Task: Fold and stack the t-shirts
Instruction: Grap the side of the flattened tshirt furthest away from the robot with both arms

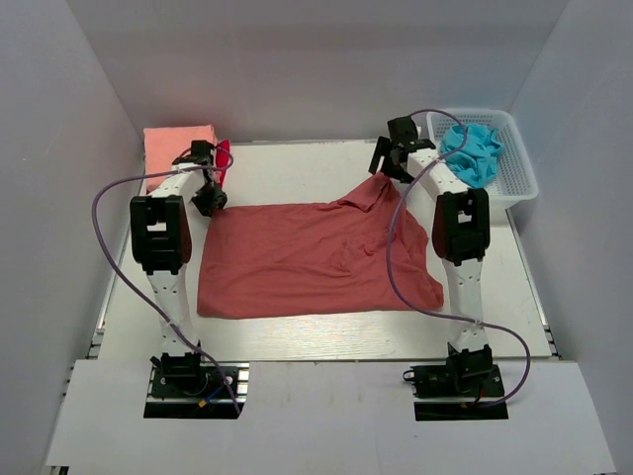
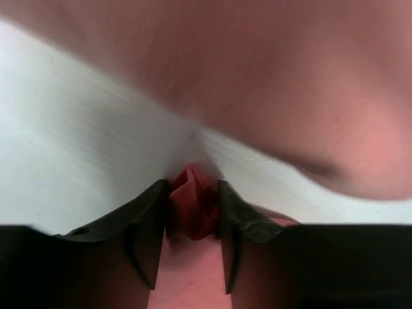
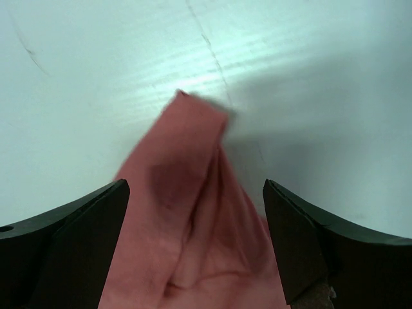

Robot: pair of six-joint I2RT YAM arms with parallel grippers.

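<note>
The large brick-red t-shirt (image 1: pixel 316 262) lies spread on the white table. My left gripper (image 1: pixel 210 201) is at its far left corner, and in the left wrist view (image 2: pixel 193 206) it is closing on a pinched fold of that shirt (image 2: pixel 192 196). My right gripper (image 1: pixel 388 163) hovers over the raised far right sleeve (image 1: pixel 371 190). In the right wrist view (image 3: pixel 194 190) it is wide open, with the sleeve tip (image 3: pixel 187 167) lying below and between the jaws. A folded salmon-pink t-shirt (image 1: pixel 178 148) lies at the back left, with a bright red one (image 1: pixel 225 156) beside it.
A white mesh basket (image 1: pixel 514 183) holding a crumpled blue cloth (image 1: pixel 473 150) stands at the back right, close to my right arm. White walls close in the table on three sides. Purple cables loop beside both arms.
</note>
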